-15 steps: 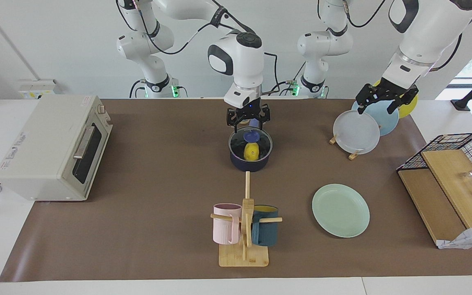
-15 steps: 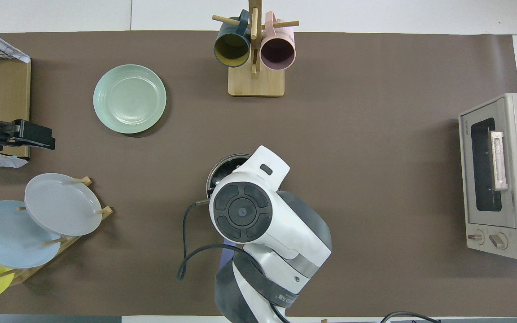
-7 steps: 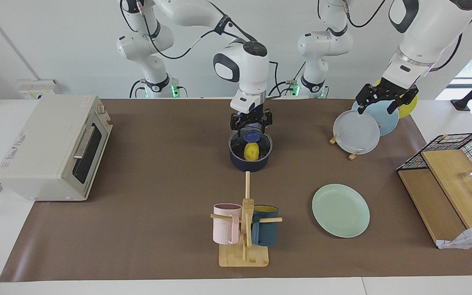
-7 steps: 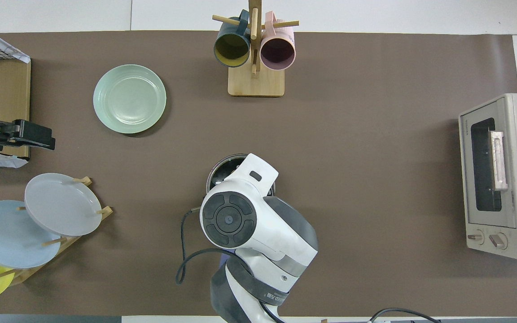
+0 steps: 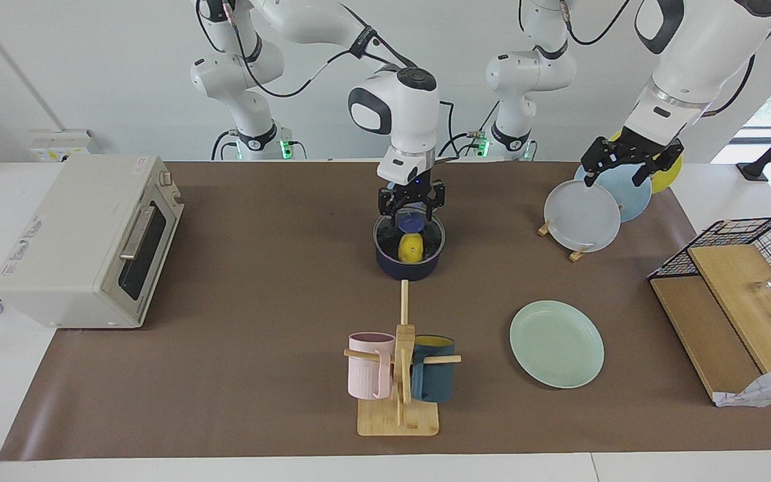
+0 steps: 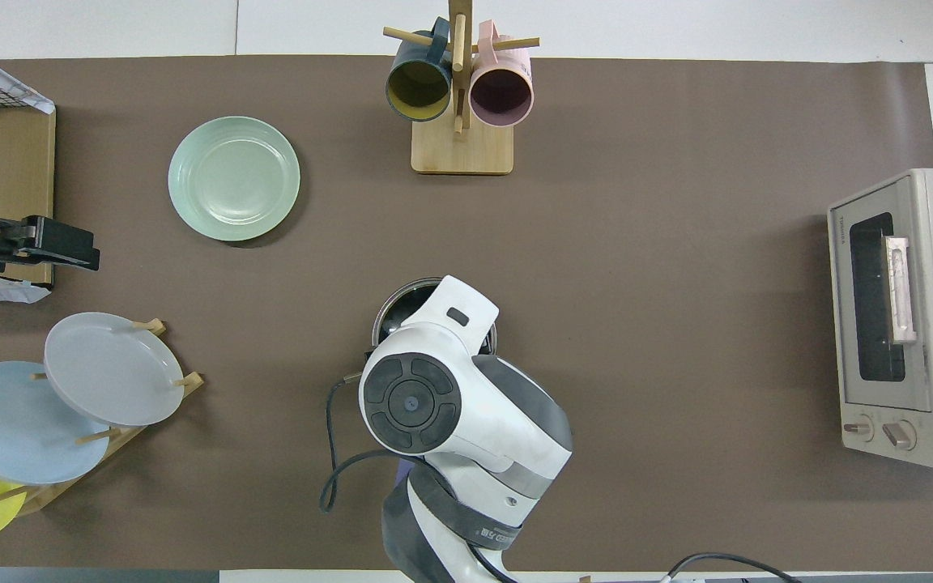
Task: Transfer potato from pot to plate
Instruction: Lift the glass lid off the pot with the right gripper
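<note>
- Potato point(image 5: 410, 247) sits inside the lidded pot point(image 5: 409, 262), mid-counter, well apart from the mint plate point(image 5: 557, 343) toward the left arm's end.
- Right claw point(image 5: 411, 207), spread, straddles the lid knob point(image 5: 413, 219), likely to remove the glass lid point(image 5: 409, 234) first.
- Left claw point(image 5: 629, 163) waits released over the plate rack point(image 5: 576, 253).

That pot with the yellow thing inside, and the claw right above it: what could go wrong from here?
A glass lid still covers the pot, so the potato cannot be reached until it comes off. The right gripper sits at the small blue knob; a slipped grip might drop the lid. The plate lies toward the left arm's end, a long carry. The left gripper waits over the plate rack.
</note>
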